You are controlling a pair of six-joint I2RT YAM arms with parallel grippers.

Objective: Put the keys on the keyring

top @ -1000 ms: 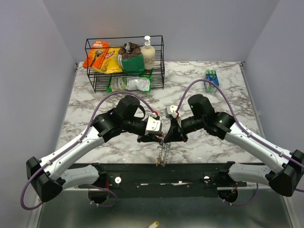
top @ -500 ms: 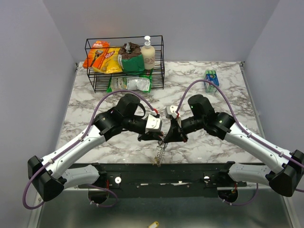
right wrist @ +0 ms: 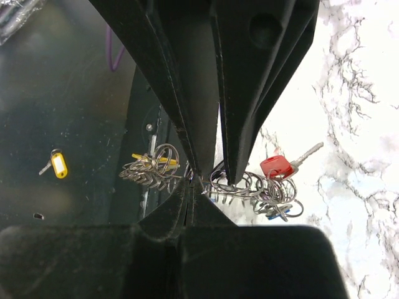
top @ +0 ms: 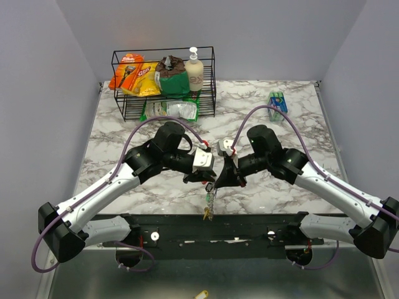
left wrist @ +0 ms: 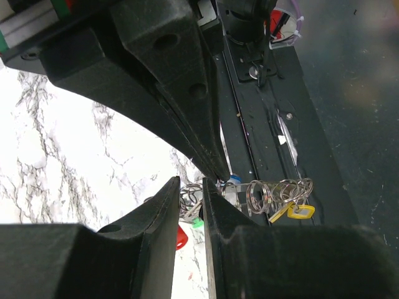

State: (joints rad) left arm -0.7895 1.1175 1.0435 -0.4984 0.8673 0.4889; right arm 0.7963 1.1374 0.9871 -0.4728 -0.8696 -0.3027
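Observation:
The two grippers meet tip to tip over the table's front middle. My right gripper (top: 219,180) (right wrist: 190,190) is shut on the keyring (right wrist: 206,182), a thin silvery wire seen edge-on and threaded with several small split rings. Keys hang from those rings: red (right wrist: 277,166), blue (right wrist: 274,216) and yellow (right wrist: 149,159). My left gripper (top: 206,179) (left wrist: 191,184) has its jaws a narrow gap apart, with rings at its fingertips (right wrist: 230,177); a pinch does not show. A string of rings (top: 209,200) dangles below, ending in the yellow key (top: 205,215).
A black wire rack (top: 163,84) with snack bags and a bottle stands at the back left. A blue-green box (top: 278,101) lies at the back right. The black rail (top: 249,227) runs along the near edge. A yellow-tagged key (right wrist: 57,166) lies on the floor below.
My left gripper has barely moved, and its jaws have narrowed. The dangling string of rings has swung a little to the left.

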